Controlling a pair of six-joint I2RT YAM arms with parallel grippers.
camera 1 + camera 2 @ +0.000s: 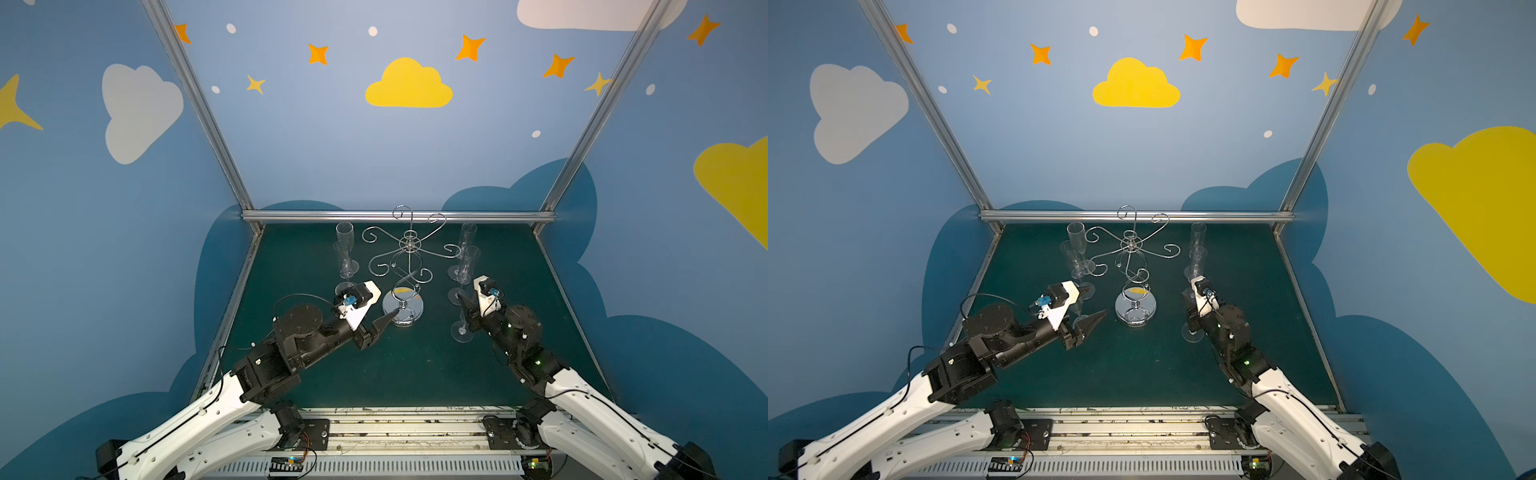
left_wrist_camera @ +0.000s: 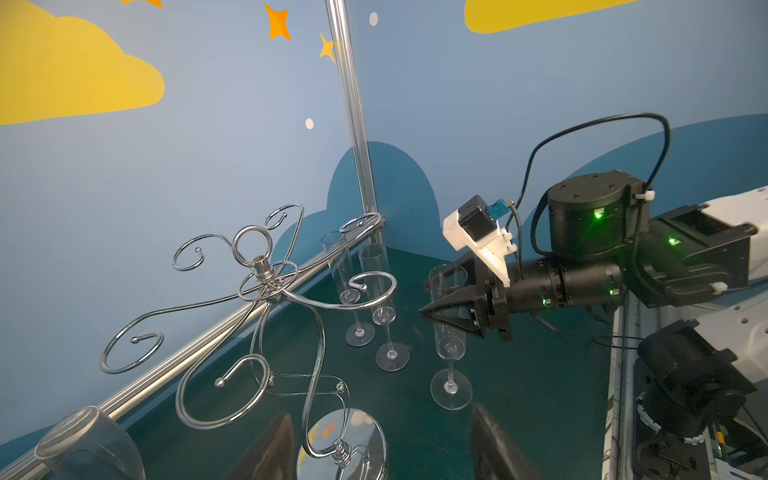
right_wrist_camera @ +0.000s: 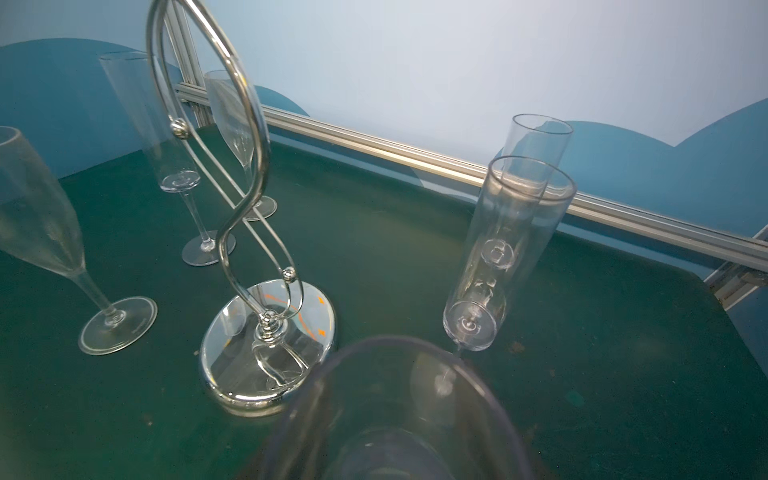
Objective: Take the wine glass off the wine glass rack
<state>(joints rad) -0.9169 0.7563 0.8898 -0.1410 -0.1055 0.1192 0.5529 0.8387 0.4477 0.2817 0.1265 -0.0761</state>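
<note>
Transparency makes much of this hard to read: in both top views the wine glass (image 1: 462,334) shows as little more than a pale foot on the green worktop (image 1: 415,374), to the right of the wine glass rack (image 1: 408,244). Its bowl is hidden behind the right gripper (image 2: 434,297) and that arm's wrist camera. The left wrist view is plainer — the glass stands upright on its foot, off the rack, with the right gripper's fingers closed against either side of the bowl. In the right wrist view those fingers do not show; there is only a blurred rim cut off by the frame edge, plus the rack's stem and mirror base, with its scroll arms out of frame. The left gripper (image 1: 384,323) hovers near that base, jaws well apart and empty, its fingers blurred and cropped in its own view. A near-left flute (image 3: 41,232) is partly hidden behind the left wrist camera in the top views; a left pair of flutes (image 1: 345,253) and a right pair of flutes (image 1: 467,253) stand further back.
</note>
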